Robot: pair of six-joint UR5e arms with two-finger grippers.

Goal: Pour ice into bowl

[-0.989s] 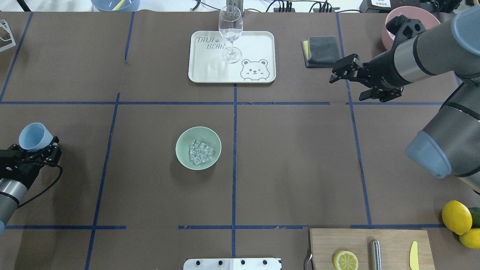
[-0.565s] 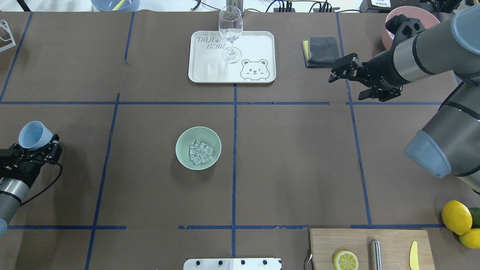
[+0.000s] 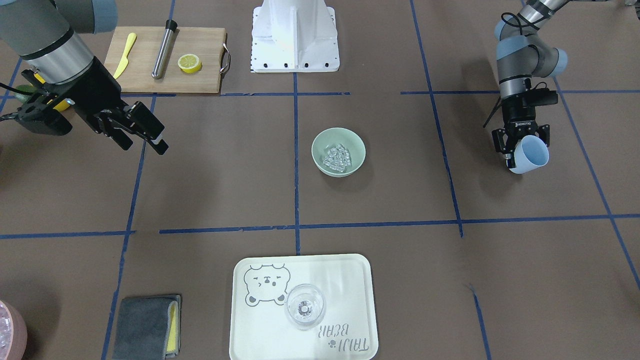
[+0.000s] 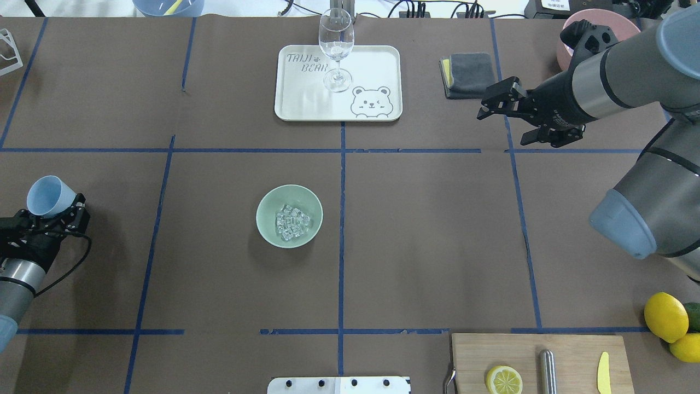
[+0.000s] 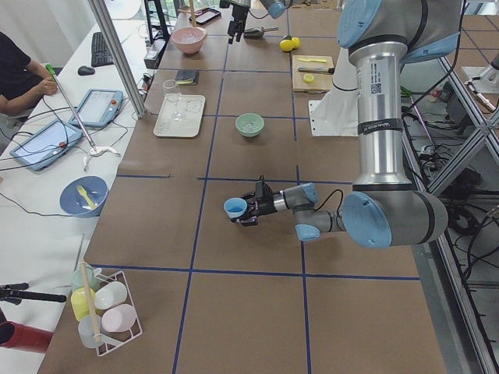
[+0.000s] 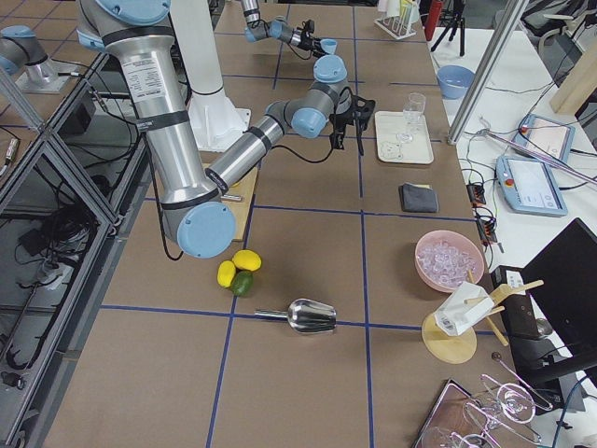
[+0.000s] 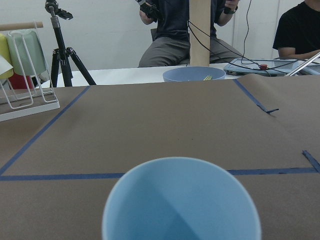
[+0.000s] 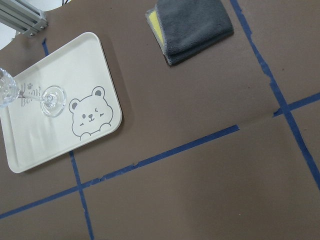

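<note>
The mint-green bowl (image 4: 262,210) stands left of the table's middle, and the heap of clear ice (image 4: 291,222) lies in it; both also show in the front view, the bowl (image 3: 320,145) and the ice (image 3: 337,156). My left gripper (image 4: 54,214) is at the far left edge, well apart from the bowl, shut on a light blue cup (image 4: 49,196) held tilted. The left wrist view shows the cup's inside (image 7: 181,200) with no ice in it. My right gripper (image 4: 502,128) hangs open and empty at the far right, near the grey cloth.
A white bear tray (image 4: 372,65) with a wine glass (image 4: 336,49) stands at the far middle. A grey cloth (image 4: 467,74) and a pink container (image 4: 569,33) are at the far right. A cutting board (image 4: 569,350) with a lemon half and whole lemons (image 4: 666,317) are at the near right.
My left gripper has stayed nearly still with the cup. My right gripper has barely moved. The bowl and ice have not moved.
</note>
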